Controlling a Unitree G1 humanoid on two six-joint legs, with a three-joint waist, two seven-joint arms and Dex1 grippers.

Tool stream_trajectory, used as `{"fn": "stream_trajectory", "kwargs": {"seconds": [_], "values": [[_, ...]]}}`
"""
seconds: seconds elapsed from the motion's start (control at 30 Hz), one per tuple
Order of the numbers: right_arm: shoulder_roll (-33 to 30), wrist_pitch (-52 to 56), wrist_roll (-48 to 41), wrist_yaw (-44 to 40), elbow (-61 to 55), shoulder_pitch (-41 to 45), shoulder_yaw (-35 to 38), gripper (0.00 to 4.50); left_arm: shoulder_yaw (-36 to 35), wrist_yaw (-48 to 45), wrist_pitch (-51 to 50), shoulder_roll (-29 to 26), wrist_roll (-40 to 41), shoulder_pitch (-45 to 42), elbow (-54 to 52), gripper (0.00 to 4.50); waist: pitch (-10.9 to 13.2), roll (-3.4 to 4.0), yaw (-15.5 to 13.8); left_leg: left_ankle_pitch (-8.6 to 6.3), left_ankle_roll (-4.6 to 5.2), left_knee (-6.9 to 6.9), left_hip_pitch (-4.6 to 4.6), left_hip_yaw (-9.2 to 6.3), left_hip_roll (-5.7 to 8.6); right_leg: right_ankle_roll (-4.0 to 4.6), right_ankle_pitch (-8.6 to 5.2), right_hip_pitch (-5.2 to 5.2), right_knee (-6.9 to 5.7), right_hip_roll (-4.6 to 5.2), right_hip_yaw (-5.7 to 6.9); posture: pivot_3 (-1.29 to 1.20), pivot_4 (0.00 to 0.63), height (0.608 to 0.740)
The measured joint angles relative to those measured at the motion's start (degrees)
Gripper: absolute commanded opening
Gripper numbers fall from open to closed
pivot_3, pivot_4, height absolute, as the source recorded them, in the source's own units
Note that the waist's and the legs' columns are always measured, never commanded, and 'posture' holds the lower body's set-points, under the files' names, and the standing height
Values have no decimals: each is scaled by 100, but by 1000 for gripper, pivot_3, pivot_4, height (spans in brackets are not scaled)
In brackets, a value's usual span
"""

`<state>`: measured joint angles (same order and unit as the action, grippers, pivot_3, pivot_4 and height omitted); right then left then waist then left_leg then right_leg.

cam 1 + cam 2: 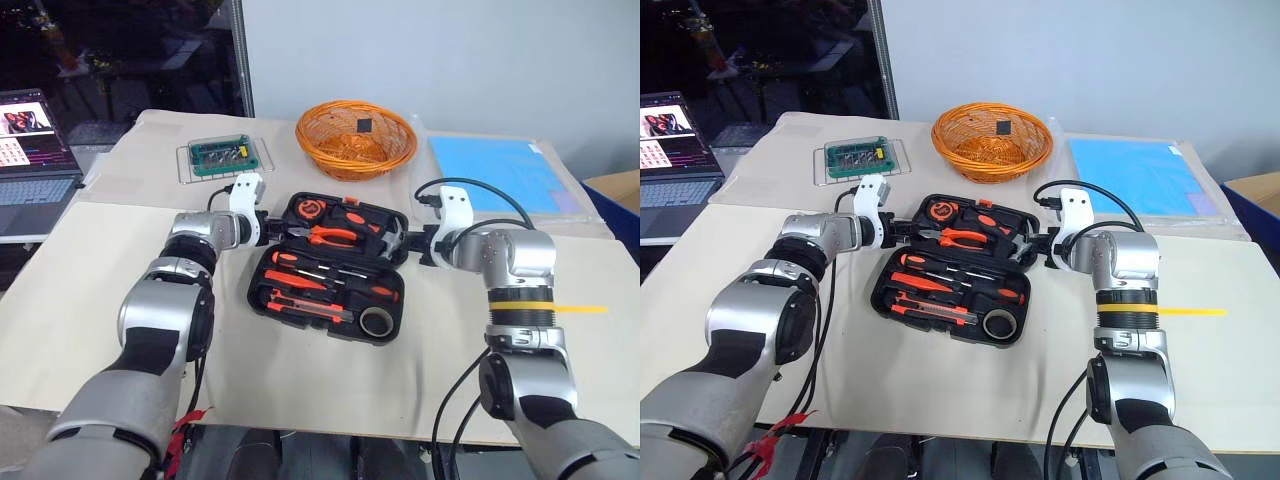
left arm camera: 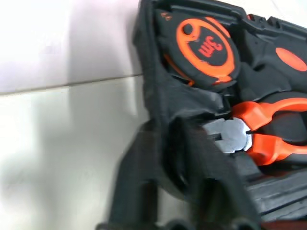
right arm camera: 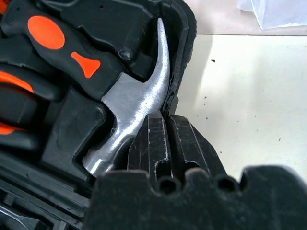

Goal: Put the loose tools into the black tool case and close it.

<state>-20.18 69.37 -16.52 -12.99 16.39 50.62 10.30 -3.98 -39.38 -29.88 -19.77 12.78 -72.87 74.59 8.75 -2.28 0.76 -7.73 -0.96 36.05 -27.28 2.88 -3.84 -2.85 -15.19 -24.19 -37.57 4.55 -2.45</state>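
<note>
Open black tool case (image 1: 330,268) mid-table, long axis running left-right, lid half toward the basket (image 1: 356,137).

Eye view: 2 halves hold orange-and-black tools (image 1: 305,283) lying lengthwise.
Left wrist: left gripper (image 2: 170,158) clenched on the lid's rim beside tape measure (image 2: 204,48).
Right wrist: right gripper (image 3: 168,139) pinches the opposite rim by hammer (image 3: 129,103).

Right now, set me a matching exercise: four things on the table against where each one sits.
Things:
1. tape measure
2. tape roll
3. wicker basket
4. green case of bits

Places:
A. near half of the tool case
B. behind the case, centre
C. far half of the case
D. behind the case, to the robot's left

Pairs: 1-C, 2-A, 3-B, 4-D
</note>
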Motion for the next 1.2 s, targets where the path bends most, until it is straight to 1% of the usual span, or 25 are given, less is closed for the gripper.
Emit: {"fn": "stream_trajectory", "kwargs": {"seconds": [0.1, 0.23, 0.27, 0.3, 0.37, 0.43, 0.47, 0.57, 0.63, 0.67, 0.77, 0.83, 0.87, 0.93, 0.97, 1.0, 1.03, 1.07, 1.1, 1.13, 1.2], "values": [[-80, -608, 110, -226, 259, 1, -142, 0, -152, -256, -3, -7, 1, -1, 25, 23, 2, 1, 3, 2, -1, 4, -2, -1, 1, 0, 0, -3, -3, 0, 0, 0, 150, 740], [-301, -1805, 467, -563, 486, -7, -492, 0, -119, -751, 144, -30, -84, 16, -99, 23, 27, 5, -9, 3, -4, 2, -8, -2, 2, -1, 0, -8, -2, 0, -1, 0, 150, 740], [-400, -2314, 565, -737, 482, -59, -555, 0, -42, -884, 467, -33, -190, 107, -332, 23, 58, 12, -5, 5, -6, -1, -13, -1, 3, -1, 0, -13, -2, 0, -2, 0, 150, 740], [-450, -2576, 623, -832, 457, -111, -579, 0, -17, -932, 684, -30, -214, 191, -490, 23, 67, 16, -6, 5, -7, -5, -13, -1, 3, 0, 0, -13, 1, 0, -3, 0, 150, 740], [-591, -3166, 652, -1077, 113, -417, -603, 0, 123, -1003, 1639, -29, -407, 688, -1240, 23, 74, 27, -5, 5, -8, -23, -12, -1, 0, 0, 0, -15, -4, -3, -3, 0, 150, 740], [-641, -3681, 717, -1182, -184, -755, -605, 0, 200, -975, 2330, -13, -537, 1088, -1665, 23, 76, 31, -4, 7, -10, -33, -13, -1, -2, 2, 1, -16, -8, -5, -3, 0, 150, 740], [-687, -4189, 815, -1210, -574, -1239, -600, 0, 301, -902, 2903, 25, -661, 1422, -2030, 23, 76, 31, -12, 7, -11, -36, -13, -1, -2, 2, 1, -12, -6, -5, -3, 0, 150, 740], [-760, -5037, 924, -1240, -1486, -2370, -528, 0, 474, -696, 3986, 15, -954, 2041, -2492, 23, 76, 32, -48, 4, -10, -34, -14, 4, -1, 1, 1, -9, 4, -1, -2, 0, 150, 740], [-866, -5422, 1043, -1271, -1914, -2881, -522, 0, 557, -606, 4495, -43, -1131, 2227, -2595, 23, 76, 32, -77, 3, -8, -20, -10, 8, -1, 0, 0, -1, 4, 0, -3, 0, 150, 740], [-981, -5655, 1114, -1315, -2169, -3218, -518, 0, 646, -587, 4661, -77, -1240, 2266, -2623, 23, 76, 32, -92, 3, -8, -18, -9, 8, 0, -1, 0, 1, 26, -1, -3, 0, 150, 740], [-1203, -6069, 1161, -1534, -2737, -3910, -520, 0, 765, -622, 4932, -240, -1342, 2405, -2685, 23, 75, 34, -72, 8, -12, -13, 23, 6, -9, 4, 7, 28, 34, -11, -3, 0, 150, 740], [-1380, -6318, 1172, -1765, -3088, -4363, -529, 0, 826, -700, 5123, -401, -1373, 2621, -2844, 23, 75, 34, -28, 11, -13, -15, 100, 5, -13, 4, 6, 103, 37, -13, -3, 0, 150, 740], [-1449, -6406, 1190, -1845, -3227, -4535, -531, 0, 838, -768, 5087, -466, -1354, 2707, -2953, 23, 75, 34, -12, 9, -15, -16, 131, 5, -13, -14, -7, 135, 40, -11, -1, 0, 150, 740], [-1618, -6614, 1300, -1966, -3502, -4891, -531, 0, 793, -1085, 4818, -650, -1176, 2933, -3376, 23, 75, 35, 6, 0, -30, -18, 154, 7, -15, -27, -21, 160, 48, -9, -2, 0, 150, 740], [-1687, -6678, 1321, -2012, -3613, -5019, -529, 0, 777, -1251, 4674, -733, -1050, 3054, -3568, 370, 75, 35, 19, -1, -30, -19, 168, 9, -16, -24, -21, 173, 48, -8, -3, 0, 150, 740], [-1759, -6771, 1352, -2087, -3749, -5180, -524, 347, 725, -1501, 4356, -834, -826, 3221, -3852, 759, 74, 35, 32, 1, -28, -19, 182, 9, -18, -19, -21, 188, 48, -9, -3, 0, 150, 740], [-1823, -6802, 1397, -2123, -3860, -5291, -517, 706, 690, -1734, 3960, -949, -621, 3352, -4134, 982, 74, 35, 43, 3, -25, -19, 182, 9, -19, -13, -18, 186, 47, -9, -4, 0, 150, 740], [-1938, -6781, 1416, -2202, -3994, -5476, -508, 892, 665, -1994, 3470, -1131, -361, 3524, -4459, 1339, 74, 36, 52, 4, -23, -21, 180, 9, -19, -5, -16, 182, 45, -9, -5, 0, 150, 740], [-2210, -6679, 1416, -2383, -4265, -5809, -426, 984, 596, -2469, 2608, -1577, 56, 3886, -4950, 1716, 74, 37, 81, 7, -16, -28, 180, 8, -21, 19, -13, 181, 40, -10, -8, 0, 150, 740], [-2451, -6411, 1360, -2612, -4509, -6167, -268, 984, 515, -2921, 1806, -2095, 428, 4209, -5331, 2048, 75, 36, 108, 2, -21, -29, 179, 5, -27, 28, -21, 175, 36, -13, -5, 0, 150, 740], [-2778, -5867, 1163, -2970, -4703, -6668, 119, 984, 330, -3502, 799, -2889, 839, 4621, -5706, 2752, 75, 36, 127, 0, -22, -32, 177, 0, -28, 30, -25, 173, 35, -14, 1, 0, 150, 740]]}}
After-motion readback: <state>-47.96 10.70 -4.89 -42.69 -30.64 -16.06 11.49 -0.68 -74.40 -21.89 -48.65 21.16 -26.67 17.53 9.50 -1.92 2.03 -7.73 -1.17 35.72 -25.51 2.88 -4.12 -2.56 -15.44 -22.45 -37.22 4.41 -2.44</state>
